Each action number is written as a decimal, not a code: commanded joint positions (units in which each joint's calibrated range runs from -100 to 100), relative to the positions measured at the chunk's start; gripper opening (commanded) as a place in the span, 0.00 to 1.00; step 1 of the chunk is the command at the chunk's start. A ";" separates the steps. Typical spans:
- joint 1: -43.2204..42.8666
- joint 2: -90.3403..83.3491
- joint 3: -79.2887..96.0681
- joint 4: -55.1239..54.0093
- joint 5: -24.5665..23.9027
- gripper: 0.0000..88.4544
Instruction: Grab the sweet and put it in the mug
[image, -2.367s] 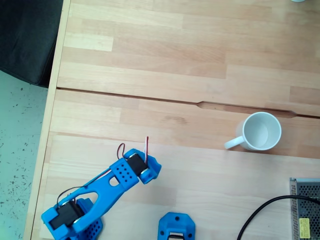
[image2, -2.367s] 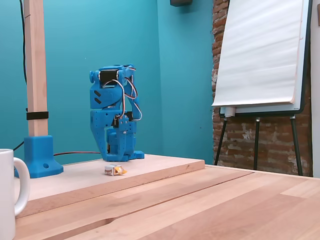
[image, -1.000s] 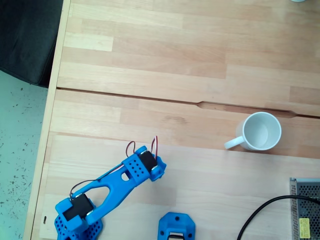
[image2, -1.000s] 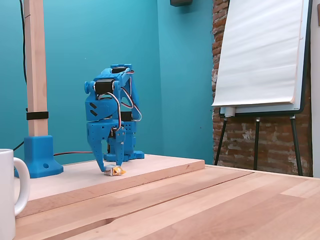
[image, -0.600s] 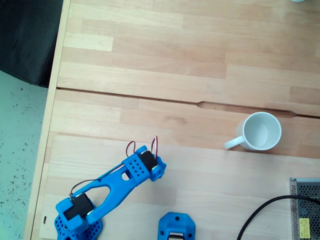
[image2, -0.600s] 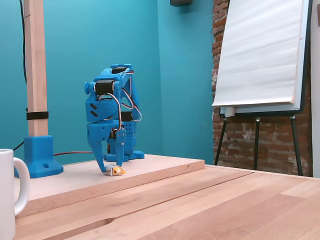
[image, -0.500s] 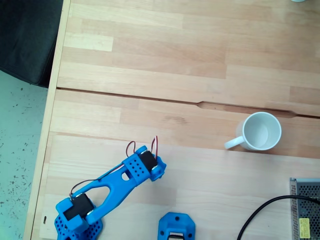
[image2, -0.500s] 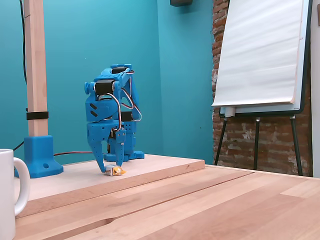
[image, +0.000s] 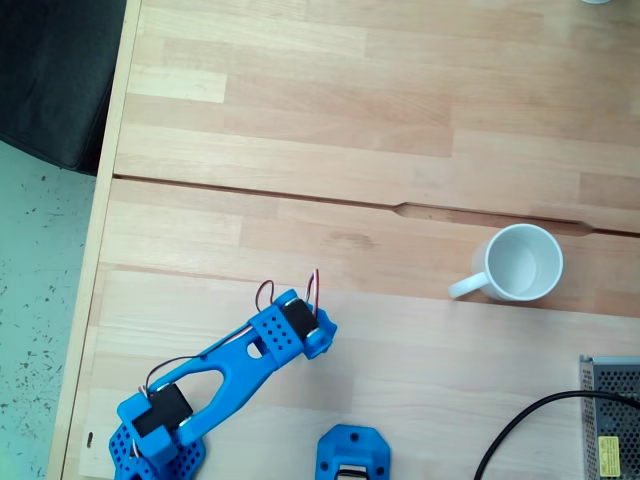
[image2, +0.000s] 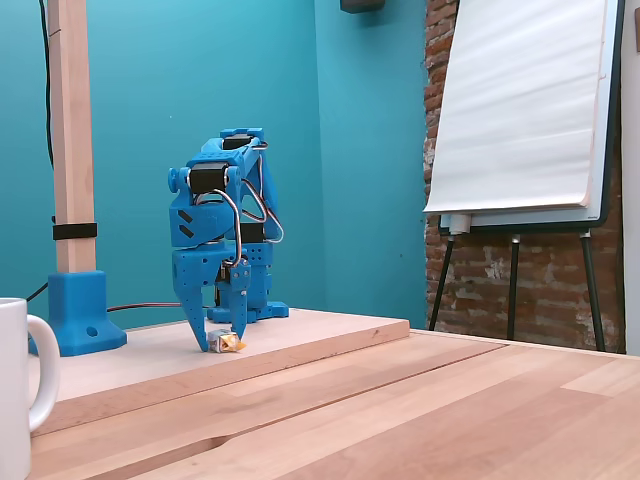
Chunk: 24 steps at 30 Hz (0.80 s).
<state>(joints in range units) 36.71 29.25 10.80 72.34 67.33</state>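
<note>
The sweet (image2: 228, 343), a tiny white candy with yellow-orange ends, lies on the raised wooden board (image2: 320, 335) in a fixed view from the side. My blue gripper (image2: 220, 340) points straight down over it, open, with one fingertip on each side of the sweet near the board. From above, in a fixed view, the blue arm (image: 240, 365) reaches up and right, and its head covers the sweet. The white mug (image: 525, 262) stands upright far to the right with its handle to the left. Its side shows at the left edge (image2: 20, 390) of the side view.
A blue block (image: 352, 452) sits at the bottom edge, right of the arm's base. A grey metal box (image: 610, 415) with a black cable (image: 520, 425) is at the bottom right. A wooden post in a blue foot (image2: 85, 310) stands behind the mug. The table's left edge (image: 100, 240) drops to the floor.
The arm unfolded from its tucked pose and came down over the sweet. In the last half second it sank a little more, bringing the fingertips level with the sweet.
</note>
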 joint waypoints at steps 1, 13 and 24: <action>0.62 -0.59 -1.97 -1.13 -0.05 0.17; 0.62 -0.85 -1.97 -1.13 -0.10 0.00; 0.69 -21.33 -11.78 -0.96 -3.37 0.00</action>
<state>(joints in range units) 37.22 19.26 5.78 72.17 65.81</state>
